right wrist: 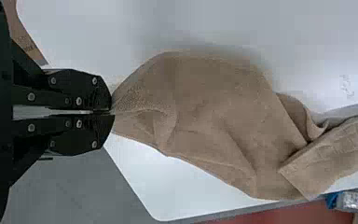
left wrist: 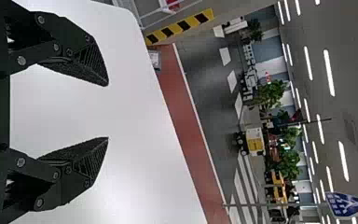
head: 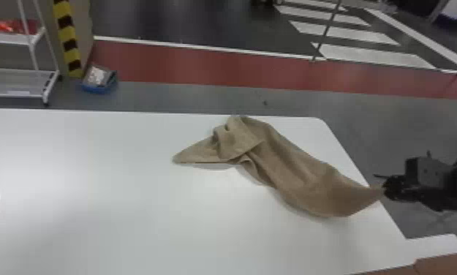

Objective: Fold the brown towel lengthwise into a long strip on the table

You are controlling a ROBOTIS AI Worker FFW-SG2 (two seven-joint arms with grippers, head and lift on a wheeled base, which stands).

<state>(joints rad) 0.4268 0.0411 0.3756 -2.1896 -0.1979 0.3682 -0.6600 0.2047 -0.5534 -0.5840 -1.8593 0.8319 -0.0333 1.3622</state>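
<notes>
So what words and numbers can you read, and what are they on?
None that I can read.
Blue sign: marks too small to read.
Brown cardboard: print too small to read.
White table: faint marks; I cannot tell if they are letters.
Brown towel: no writing that I can see.

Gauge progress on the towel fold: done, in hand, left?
Done: only a grasp, by the look of it; the brown towel lies skewed, its far part crumpled, no strip yet. In hand: one corner, pinched by the right gripper near the table's right edge. Remaining: probably flattening, then the lengthwise fold; left gripper open, empty.
</notes>
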